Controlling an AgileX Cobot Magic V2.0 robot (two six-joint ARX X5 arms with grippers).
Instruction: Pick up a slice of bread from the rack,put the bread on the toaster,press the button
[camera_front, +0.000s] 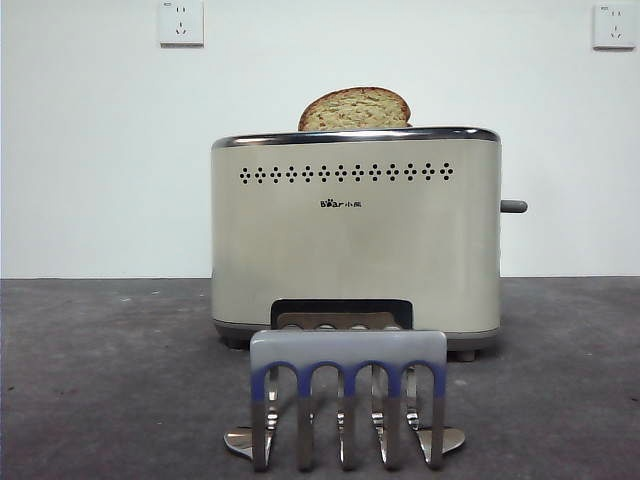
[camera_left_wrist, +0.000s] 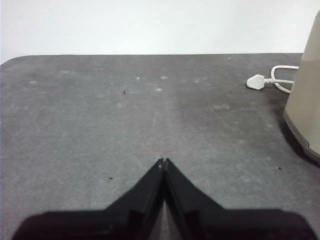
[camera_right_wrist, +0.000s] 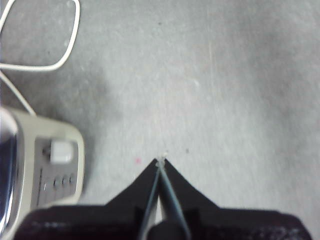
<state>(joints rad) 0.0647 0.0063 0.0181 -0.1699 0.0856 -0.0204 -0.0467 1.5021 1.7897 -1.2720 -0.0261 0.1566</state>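
The slice of bread (camera_front: 355, 109) stands in the top of the cream toaster (camera_front: 355, 235), its domed top showing above the chrome rim. The rack (camera_front: 347, 398) stands in front of the toaster, with nothing in its gaps. The button (camera_front: 513, 206) sticks out from the toaster's right end; in the right wrist view it shows as a pale lever (camera_right_wrist: 61, 151) on the toaster's end (camera_right_wrist: 47, 170). My right gripper (camera_right_wrist: 161, 162) is shut and empty above the table beside that end. My left gripper (camera_left_wrist: 164, 161) is shut and empty over bare table; the toaster's corner (camera_left_wrist: 305, 107) shows nearby.
A white power cord and plug (camera_left_wrist: 260, 81) lie on the grey table behind the toaster; the cord also loops in the right wrist view (camera_right_wrist: 50, 45). Two white wall sockets (camera_front: 180, 22) (camera_front: 613, 26) are on the back wall.
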